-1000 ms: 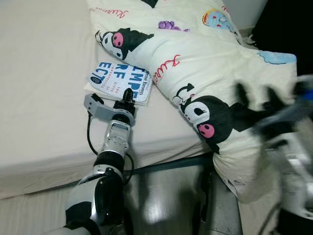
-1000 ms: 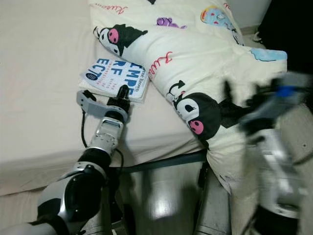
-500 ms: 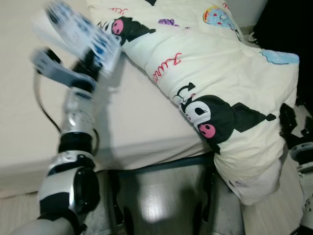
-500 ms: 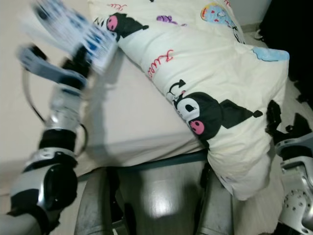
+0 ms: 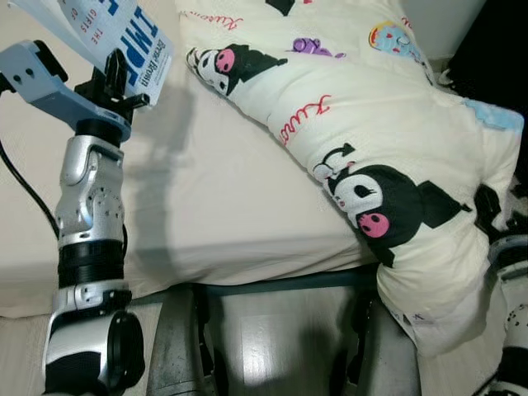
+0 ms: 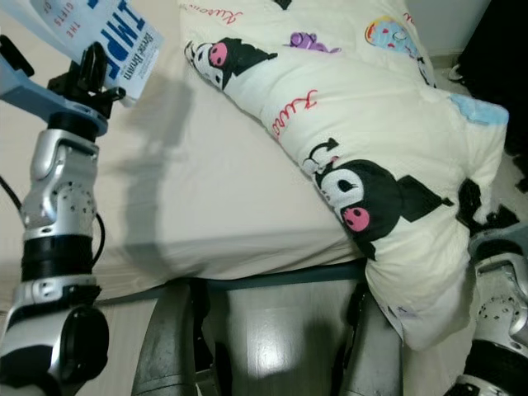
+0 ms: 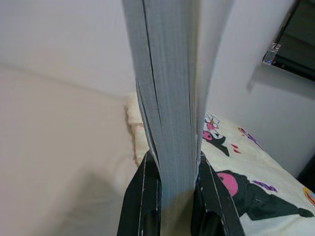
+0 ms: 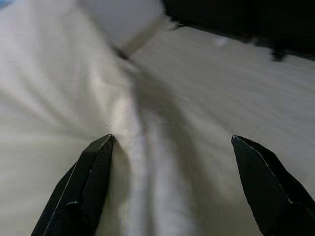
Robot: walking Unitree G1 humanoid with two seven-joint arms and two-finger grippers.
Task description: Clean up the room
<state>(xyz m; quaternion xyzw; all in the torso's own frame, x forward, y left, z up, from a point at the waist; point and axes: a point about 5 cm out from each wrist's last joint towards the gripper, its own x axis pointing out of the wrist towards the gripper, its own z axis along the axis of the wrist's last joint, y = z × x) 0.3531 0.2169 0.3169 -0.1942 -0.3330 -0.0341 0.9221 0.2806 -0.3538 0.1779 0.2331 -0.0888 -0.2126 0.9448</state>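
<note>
Left wrist view: left gripper (image 7: 178,169) jaws clamped on the book (image 5: 107,33) at its lower edge, lifted clear above the bed (image 5: 223,190), presumably to carry it off. Paperback, glossy cover, pages fanning slightly. Right gripper (image 8: 172,182) jaws spread wide, holding nothing, beside the soft printed duvet (image 5: 388,140) overhanging the bed edge.

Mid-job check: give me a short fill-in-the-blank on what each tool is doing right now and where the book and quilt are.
1. The left tool is shut on the ____, held up above the bed.
2. The right tool has its fingers ____, close to the cream fabric.
3. The cartoon-printed quilt hangs over the bed's ____ corner, on the robot's side.
4. In the left wrist view, the book is gripped by its ____ edge.

Missing words: book; open; right; lower
</note>
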